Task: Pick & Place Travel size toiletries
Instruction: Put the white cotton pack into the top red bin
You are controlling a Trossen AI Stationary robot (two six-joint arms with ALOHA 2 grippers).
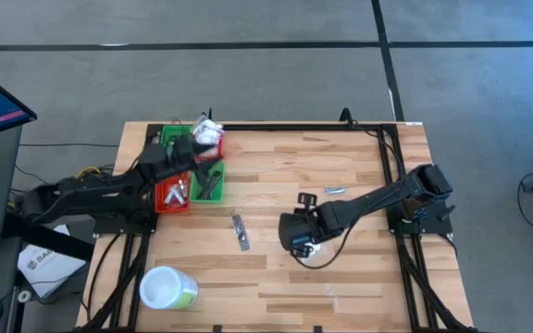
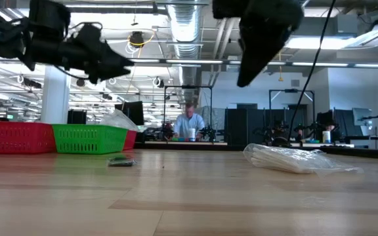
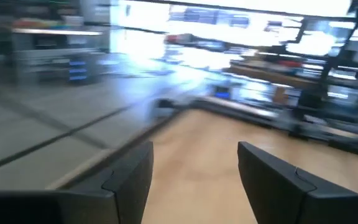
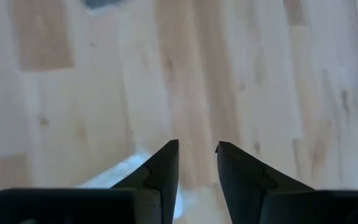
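Near the middle of the surface (image 1: 359, 277), a white crinkly packet (image 2: 294, 159) lies just beneath the right end effector (image 1: 296, 242), which is narrowly parted and empty. It is judged light, soft and slippery; its middle should be pinched. The left end effector (image 1: 185, 155), open, hangs over the bins (image 1: 192, 190).

Open wood mid-table – only two small silvery pieces and a white packet interrupt it
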